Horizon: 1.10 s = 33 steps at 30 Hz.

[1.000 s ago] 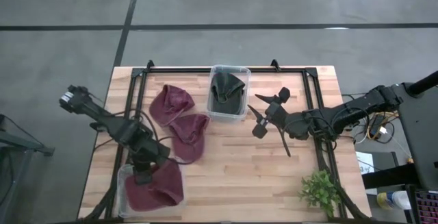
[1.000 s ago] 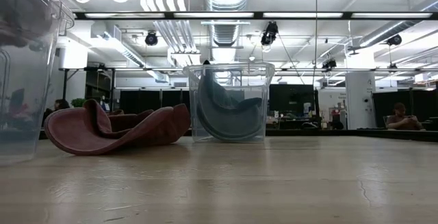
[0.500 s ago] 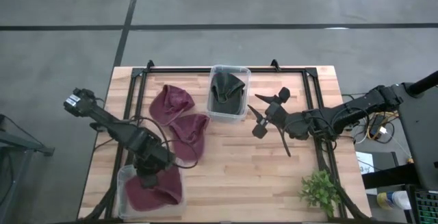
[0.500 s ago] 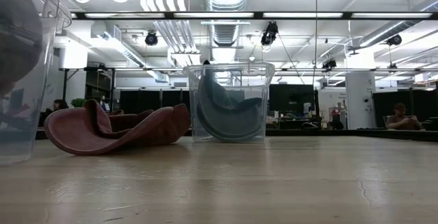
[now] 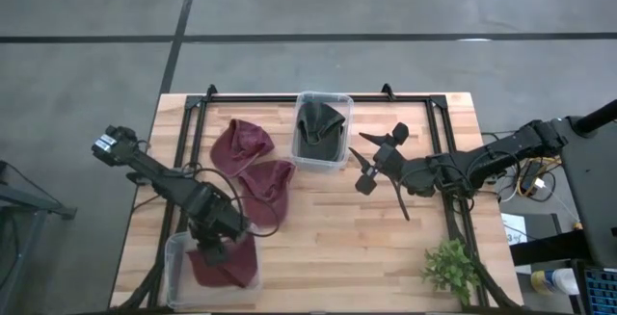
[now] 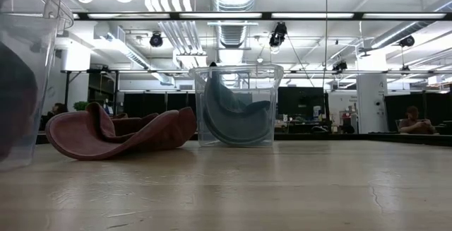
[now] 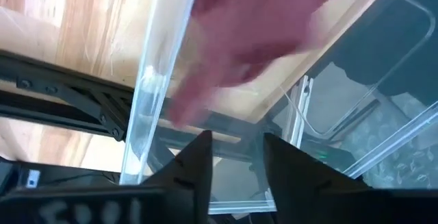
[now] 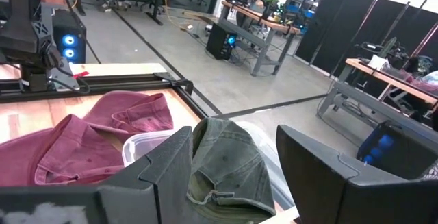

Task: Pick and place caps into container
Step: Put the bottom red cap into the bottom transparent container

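Observation:
My left gripper point(image 5: 212, 251) hangs open over the clear container point(image 5: 174, 260) at the table's near left. In the left wrist view its fingers point(image 7: 236, 139) stand apart, and a maroon cap point(image 7: 253, 25) shows blurred beyond them, inside the container's walls point(image 7: 147, 94). That cap point(image 5: 229, 267) lies in the container. Two more maroon caps point(image 5: 241, 142) point(image 5: 270, 188) lie flat on the table. An olive cap point(image 5: 320, 130) sits in a second clear container point(image 5: 344, 132) at the far middle. My right gripper point(image 5: 371, 166) waits open beside it.
A small green plant point(image 5: 451, 269) stands at the near right corner. A black frame point(image 5: 289, 96) runs along the table's far edge and down both sides. Bare wood lies in the middle, between the two arms.
My left gripper has come down a little, over the near-left container, and has let go of the maroon cap. The cap has dropped lower inside the container and no longer spreads over its rim.

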Tool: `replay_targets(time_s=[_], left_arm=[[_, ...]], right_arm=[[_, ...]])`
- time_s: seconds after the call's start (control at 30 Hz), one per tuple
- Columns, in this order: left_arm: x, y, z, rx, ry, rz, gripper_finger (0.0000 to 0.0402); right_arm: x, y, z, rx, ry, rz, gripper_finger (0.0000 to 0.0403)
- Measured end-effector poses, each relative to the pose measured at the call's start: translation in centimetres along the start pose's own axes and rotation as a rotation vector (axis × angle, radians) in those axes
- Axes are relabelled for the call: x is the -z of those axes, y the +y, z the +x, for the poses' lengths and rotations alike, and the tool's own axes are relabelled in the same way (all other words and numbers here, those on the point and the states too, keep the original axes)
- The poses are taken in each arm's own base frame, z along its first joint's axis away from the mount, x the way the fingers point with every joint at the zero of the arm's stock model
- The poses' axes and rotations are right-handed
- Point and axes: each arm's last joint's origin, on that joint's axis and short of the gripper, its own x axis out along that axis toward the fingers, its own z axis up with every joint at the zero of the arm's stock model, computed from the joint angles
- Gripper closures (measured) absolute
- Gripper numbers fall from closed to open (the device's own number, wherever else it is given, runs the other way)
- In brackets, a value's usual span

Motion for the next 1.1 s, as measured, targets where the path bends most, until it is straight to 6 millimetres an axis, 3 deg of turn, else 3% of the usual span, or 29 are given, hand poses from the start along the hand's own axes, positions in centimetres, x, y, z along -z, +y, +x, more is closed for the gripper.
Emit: replay_targets(time_s=[0.2,0.57,0.93,1.1], left_arm=[[0.4,0.3,-0.3,0.016,0.034,-0.034,0.0238],[0.5,0.5,-0.8,0.02,0.014,0.025,0.0235],[0.4,0.0,-3.7,0.071,-0.109,0.177,0.0235],[-0.2,0.4,-4.8,0.056,-0.174,0.21,0.0235]], right_arm=[[0.1,0.0,0.0,-0.002,0.001,-0.002,0.0195],[0.0,0.7,-0.1,-0.236,0.0,0.037,0.0195],[0.1,1.5,-0.4,-0.548,0.046,0.197,0.0195],[1.0,1.7,-0.4,-0.571,0.091,0.244,0.0195]])
